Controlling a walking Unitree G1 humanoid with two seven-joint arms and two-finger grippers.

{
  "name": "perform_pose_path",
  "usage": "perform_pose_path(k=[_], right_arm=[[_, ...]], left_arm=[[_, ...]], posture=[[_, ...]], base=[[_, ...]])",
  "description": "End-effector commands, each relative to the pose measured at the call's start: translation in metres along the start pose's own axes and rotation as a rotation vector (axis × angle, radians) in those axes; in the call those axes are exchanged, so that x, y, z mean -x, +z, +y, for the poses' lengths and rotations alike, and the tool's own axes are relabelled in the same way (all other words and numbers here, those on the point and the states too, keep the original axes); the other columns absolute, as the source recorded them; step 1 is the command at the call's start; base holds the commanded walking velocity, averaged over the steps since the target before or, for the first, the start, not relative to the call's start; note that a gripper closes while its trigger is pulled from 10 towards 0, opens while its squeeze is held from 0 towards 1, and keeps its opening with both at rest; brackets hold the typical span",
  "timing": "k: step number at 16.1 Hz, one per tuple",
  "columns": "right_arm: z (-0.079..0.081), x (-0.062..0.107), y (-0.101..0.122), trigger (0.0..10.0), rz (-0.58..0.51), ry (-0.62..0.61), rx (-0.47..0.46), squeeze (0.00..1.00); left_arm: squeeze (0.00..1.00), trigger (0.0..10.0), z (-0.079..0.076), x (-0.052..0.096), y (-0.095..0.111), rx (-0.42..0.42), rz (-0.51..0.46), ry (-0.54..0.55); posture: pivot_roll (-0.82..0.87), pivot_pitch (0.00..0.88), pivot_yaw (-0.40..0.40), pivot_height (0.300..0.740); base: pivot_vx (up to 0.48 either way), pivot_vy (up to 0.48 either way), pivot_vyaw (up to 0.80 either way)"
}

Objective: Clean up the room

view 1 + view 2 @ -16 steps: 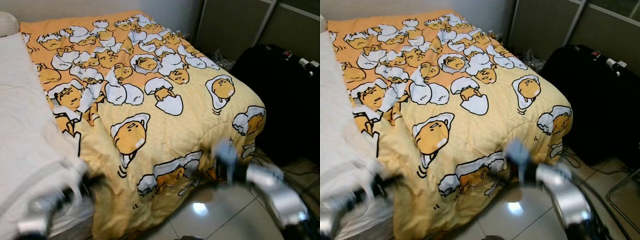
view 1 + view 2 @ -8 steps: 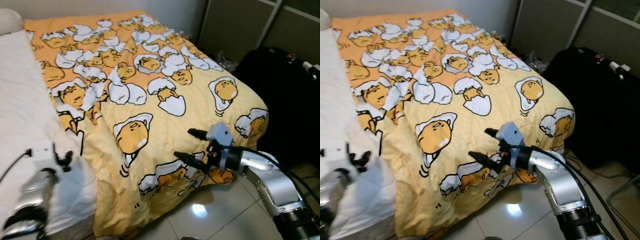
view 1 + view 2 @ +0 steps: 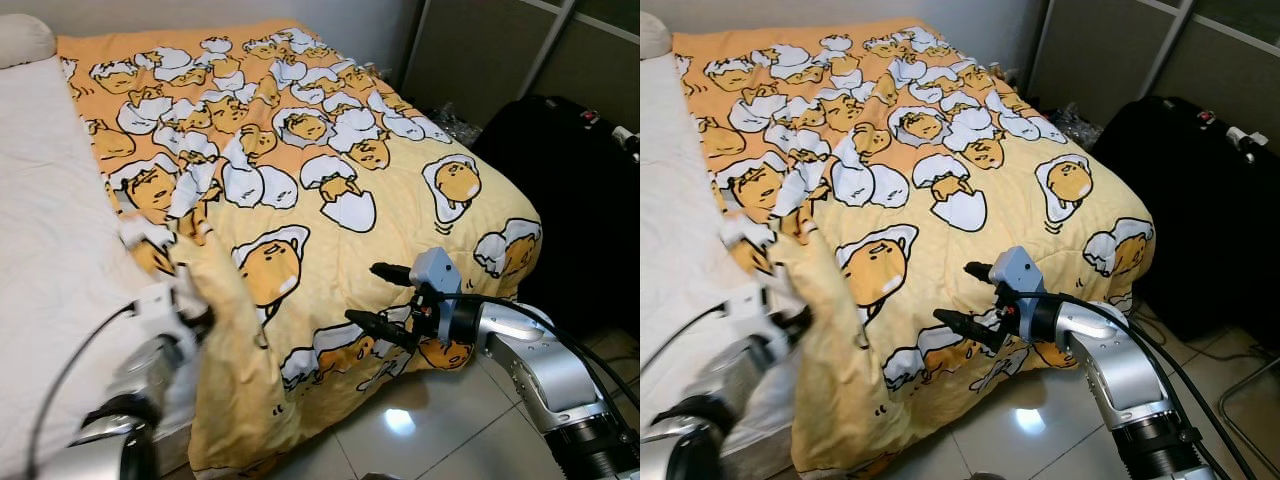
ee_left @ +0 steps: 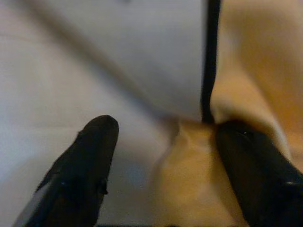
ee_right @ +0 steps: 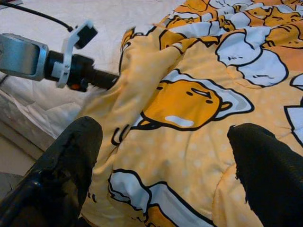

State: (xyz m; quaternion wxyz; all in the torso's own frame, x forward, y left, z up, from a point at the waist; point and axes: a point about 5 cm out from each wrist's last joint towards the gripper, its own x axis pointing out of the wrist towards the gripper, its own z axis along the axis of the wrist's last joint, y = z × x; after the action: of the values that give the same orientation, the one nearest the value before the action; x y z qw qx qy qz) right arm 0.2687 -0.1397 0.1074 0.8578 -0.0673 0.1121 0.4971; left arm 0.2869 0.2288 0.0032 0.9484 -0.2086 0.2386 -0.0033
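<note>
Yellow egg-print quilted blanket [image 3: 330, 200] covers the bed across mid-frame, its loose side edge bunched at lower left between my left gripper's [image 4: 161, 156] spread fingers, nearer than my open, empty right gripper [image 3: 380, 297].

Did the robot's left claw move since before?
Yes. The left gripper went from over the white sheet across to the yellow blanket edge.

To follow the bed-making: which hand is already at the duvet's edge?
The left hand, fingers open around the duvet edge beside the white sheet; the right hand hovers open.
</note>
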Motion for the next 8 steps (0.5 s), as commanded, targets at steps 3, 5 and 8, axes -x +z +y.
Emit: perform_pose_path(k=[3, 5, 8], right_arm=[[-0.002, 0.005, 0.0, 10.0, 0.013, -0.01, 0.003, 0.0], [0.0, 0.005, -0.003, 10.0, 0.019, -0.001, -0.005, 0.0], [0.001, 0.004, -0.003, 10.0, 0.023, 0.013, -0.005, 0.0]], left_arm=[[1.0, 10.0, 0.001, 0.002, 0.017, 0.271, -0.155, -0.106], [0.74, 10.0, 0.003, 0.009, 0.012, 0.378, -0.167, -0.226], [0.0, 10.0, -0.004, 0.018, -0.001, 0.367, -0.093, -0.423]], posture=[[-0.2, 0.0, -0.04, 0.74], [-0.19, 0.0, -0.042, 0.74], [-0.19, 0.0, -0.047, 0.74]], base=[[0.0, 0.0, 0.0], [0.0, 0.0, 0.0], [0.0, 0.0, 0.0]])
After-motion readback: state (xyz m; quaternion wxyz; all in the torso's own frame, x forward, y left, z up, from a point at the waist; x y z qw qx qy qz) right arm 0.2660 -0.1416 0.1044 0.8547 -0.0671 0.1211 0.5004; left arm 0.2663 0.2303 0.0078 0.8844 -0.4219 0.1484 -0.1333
